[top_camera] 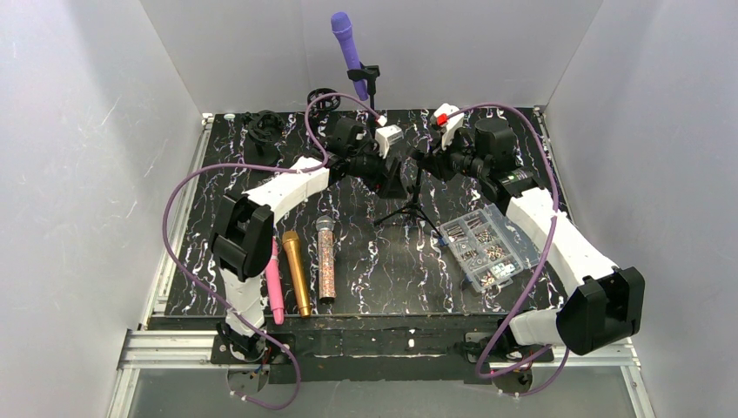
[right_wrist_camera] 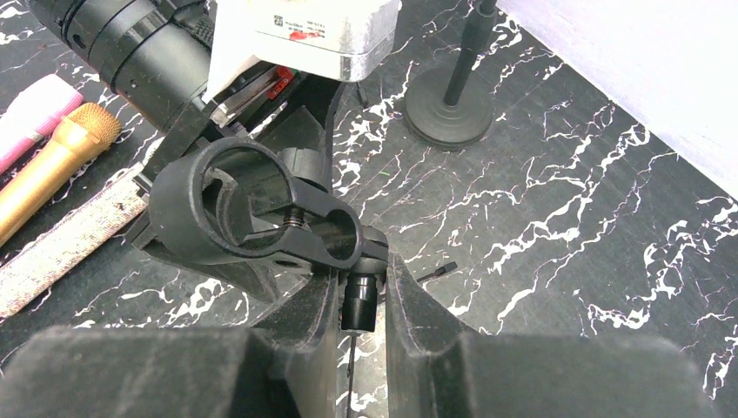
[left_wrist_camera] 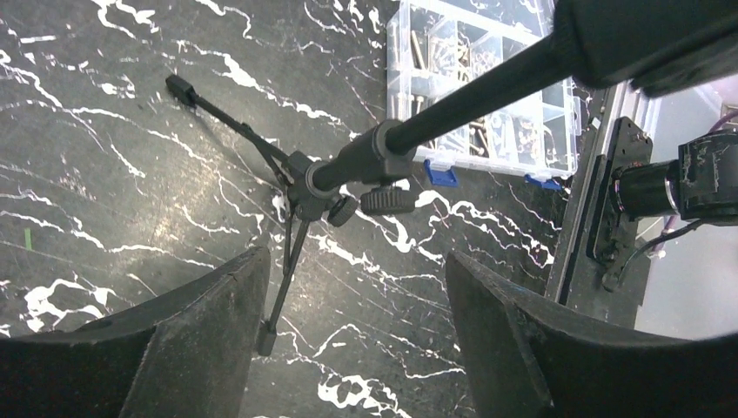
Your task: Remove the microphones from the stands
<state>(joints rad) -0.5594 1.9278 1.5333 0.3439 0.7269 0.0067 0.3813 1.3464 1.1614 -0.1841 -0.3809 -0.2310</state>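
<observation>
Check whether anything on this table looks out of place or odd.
The mic clip on the tripod stand that the right gripper clamps is empty; the purple microphone sits in the back stand. Nothing looks spilled or broken.

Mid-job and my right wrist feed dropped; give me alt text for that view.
The right gripper is shut on a stand post just under its empty ring-shaped clip. To the left, a gold microphone, a pink microphone and a glittery microphone lie on the black marbled table; a round stand base sits behind.
</observation>
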